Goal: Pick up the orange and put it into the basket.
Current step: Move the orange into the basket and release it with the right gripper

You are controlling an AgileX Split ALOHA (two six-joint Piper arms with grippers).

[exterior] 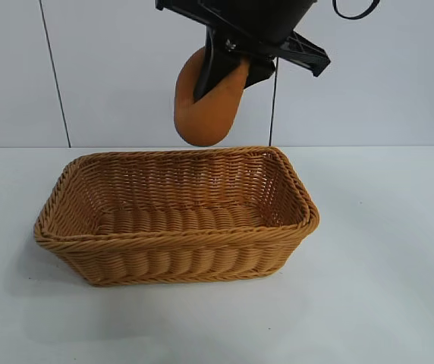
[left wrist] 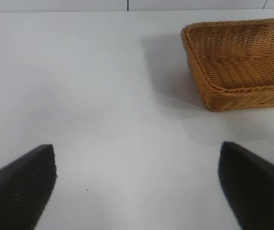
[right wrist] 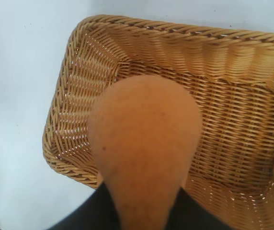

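The orange (exterior: 205,106) is a matte orange-brown fruit held high in my right gripper (exterior: 221,72), which is shut on it from both sides. It hangs above the far rim of the wicker basket (exterior: 179,235). In the right wrist view the orange (right wrist: 144,143) fills the middle, with the basket (right wrist: 242,158) open below it. My left gripper (left wrist: 137,177) is open and empty over bare table, with the basket (left wrist: 233,96) off to one side of it.
The white table (exterior: 384,288) lies all around the basket. A white panelled wall (exterior: 111,68) stands behind. Nothing lies inside the basket.
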